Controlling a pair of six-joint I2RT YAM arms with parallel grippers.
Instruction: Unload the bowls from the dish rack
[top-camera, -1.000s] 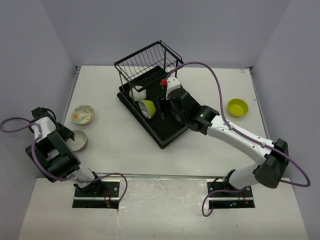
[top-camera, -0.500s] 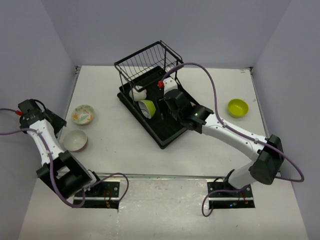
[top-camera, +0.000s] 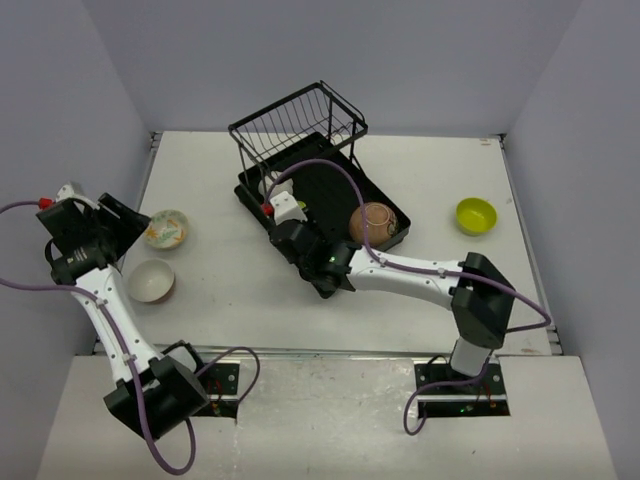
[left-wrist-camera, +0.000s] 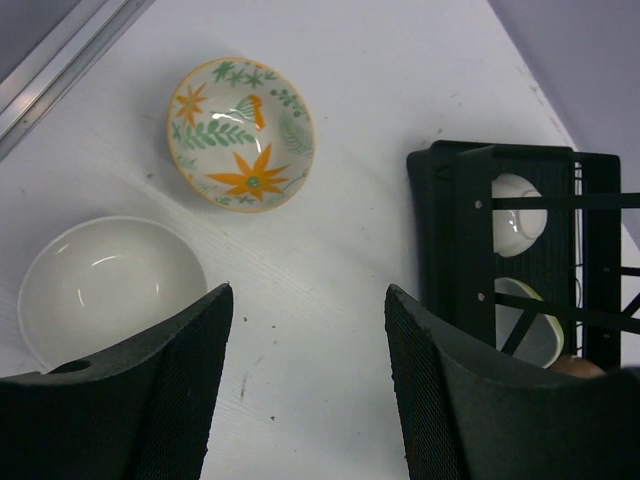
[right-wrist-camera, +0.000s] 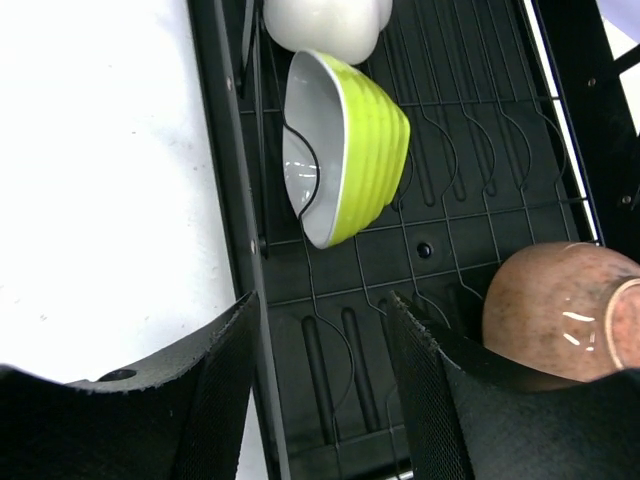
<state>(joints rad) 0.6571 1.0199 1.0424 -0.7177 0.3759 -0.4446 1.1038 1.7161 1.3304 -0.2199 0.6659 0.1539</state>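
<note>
Roughly half done. Out on table (top-camera: 225, 275): floral bowl (left-wrist-camera: 242, 132), white bowl (left-wrist-camera: 110, 290), lime bowl (top-camera: 476, 214). In dish rack (right-wrist-camera: 222, 150): ribbed green bowl (right-wrist-camera: 350, 145), small white bowl (right-wrist-camera: 325, 20), brown bowl (right-wrist-camera: 560, 310). Left gripper (left-wrist-camera: 307, 310) and right gripper (right-wrist-camera: 322, 310) fingers apart, empty.

White table (top-camera: 225, 295), black dish rack (top-camera: 335, 195) centre, floral bowl (top-camera: 165, 228), white bowl (top-camera: 151, 281) left, lime-green bowl (top-camera: 476, 215) right

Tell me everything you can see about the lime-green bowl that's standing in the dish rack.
The lime-green bowl stands on its edge in the dish rack, slightly tipped, its mouth facing the rack's side rim. The outside is ribbed and looks like glazed ceramic; the inside is glossy white. A thin black wire divider crosses its mouth and props it. A white bowl sits right beside it; the tan-brown bowl lies apart. The open right gripper is not touching it.
</note>
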